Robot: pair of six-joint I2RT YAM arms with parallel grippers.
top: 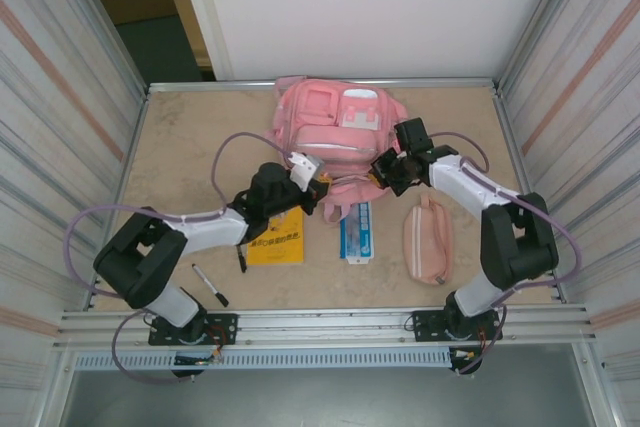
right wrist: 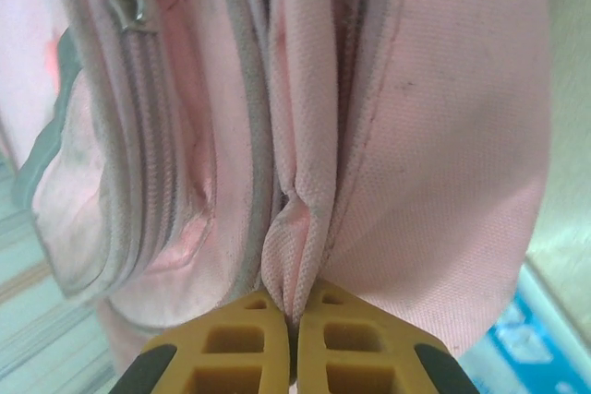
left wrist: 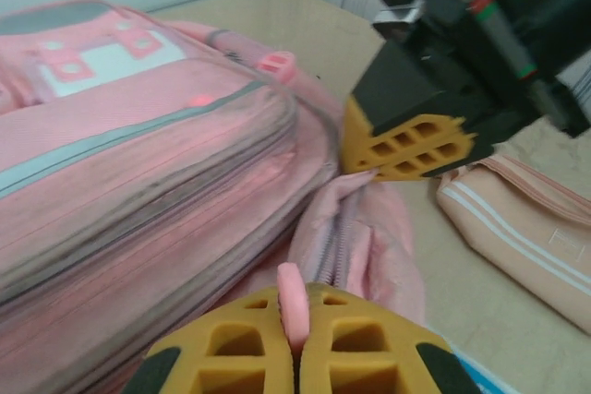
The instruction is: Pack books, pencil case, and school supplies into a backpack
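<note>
**A:** Where does the backpack sit?

**B:** The pink backpack (top: 335,119) lies flat at the far middle of the worktop (top: 185,147), front pockets up, its near end towards the arms.

**A:** And the left fingers?

**B:** The left fingers (left wrist: 277,343) are together, pinched on a small pink zip tab (left wrist: 290,306) that sticks up between them at the backpack's near end.

**A:** The right pair?

**B:** The right fingers (right wrist: 314,329) are clamped on a fold of the backpack's pink cloth, just beside a zip line. Seen from the left wrist, they sit across that zip from the left pair, near but apart.

**A:** What lies loose?

**B:** The yellow book (top: 277,244) lies flat beneath the left arm's wrist, near the backpack's near-left corner. The blue-and-white packet (top: 357,232) is just right of it, pointing lengthwise towards the backpack. The pale-pink pencil case (top: 428,239) lies right of the packet, beside the right arm. One black pen (top: 210,285) lies left of the book, near the left arm. A second pen (top: 241,259) sits at the book's left edge and is hard to make out.
</note>
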